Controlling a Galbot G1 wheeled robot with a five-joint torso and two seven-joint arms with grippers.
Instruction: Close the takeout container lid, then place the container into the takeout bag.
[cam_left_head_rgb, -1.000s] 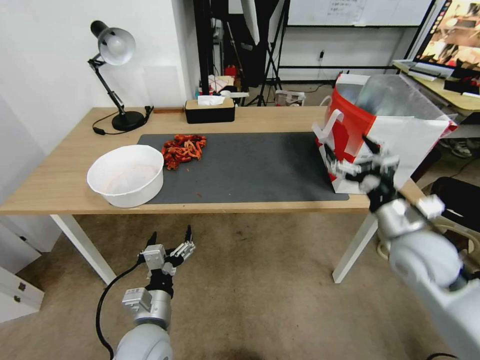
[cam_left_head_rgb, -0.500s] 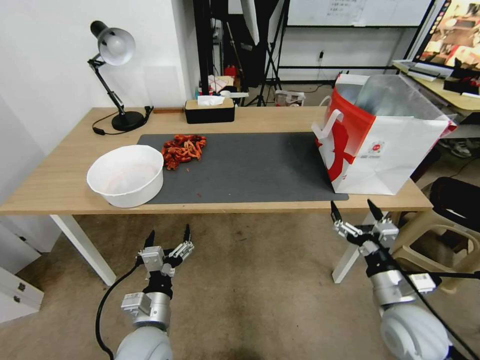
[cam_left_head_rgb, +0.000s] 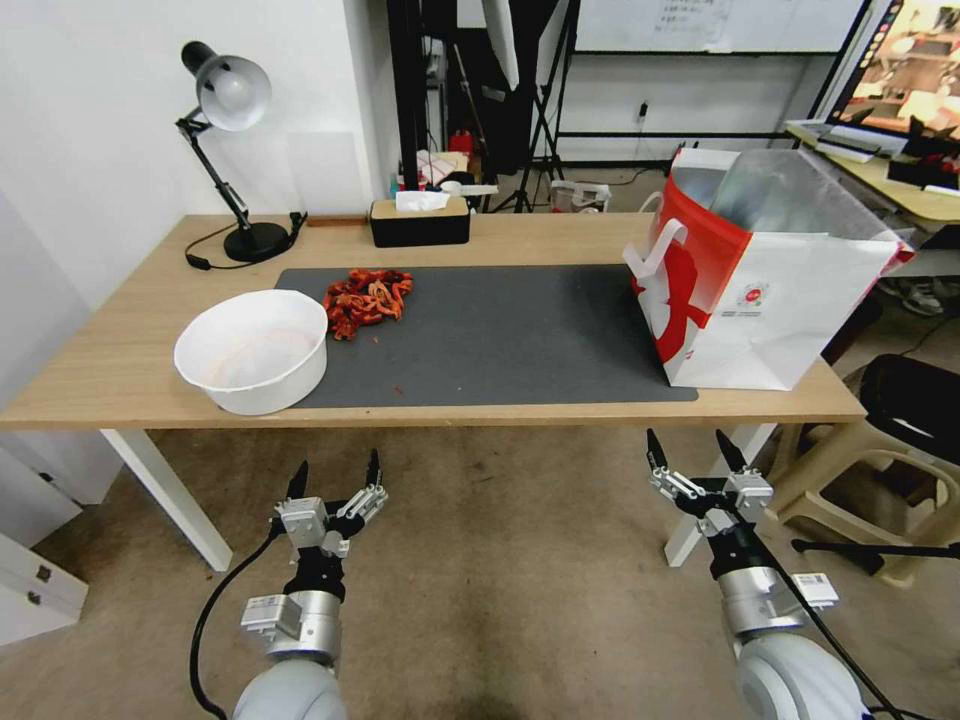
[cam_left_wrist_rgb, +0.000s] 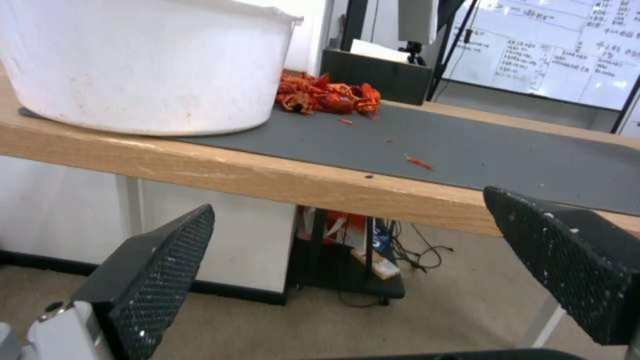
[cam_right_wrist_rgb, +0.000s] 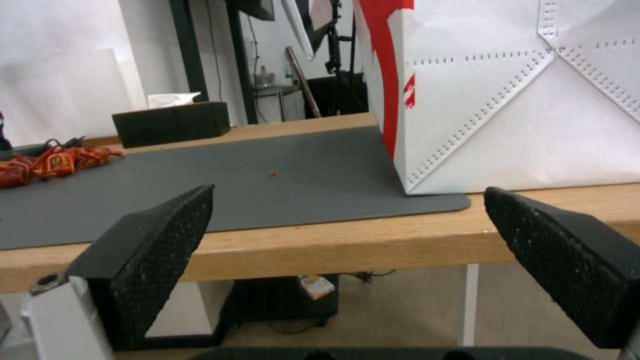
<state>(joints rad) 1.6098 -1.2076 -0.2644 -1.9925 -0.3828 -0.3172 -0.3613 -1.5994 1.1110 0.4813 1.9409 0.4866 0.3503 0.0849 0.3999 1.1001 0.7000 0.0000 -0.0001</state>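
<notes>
Right gripper has come down and away from the takeout bag. One second ago it was up by the bag's front side. Now it hangs low in front of the bench, below the edge, with its fingers spread wide and nothing between them. Since half a second ago it has slid a little lower and to the left.

Left gripper has stayed in the same low spot in front of the bench. Its fingers are spread wide too, and it holds nothing.

The bag stands upright on the right end of the bench, partly on the dark mat, and it has not moved. Its top is open and the inside looks silvery. I cannot tell what is inside it from here.

A big white bowl sits on the left side of the bench. Some red food lies on the mat just beside it. Neither has moved.
</notes>
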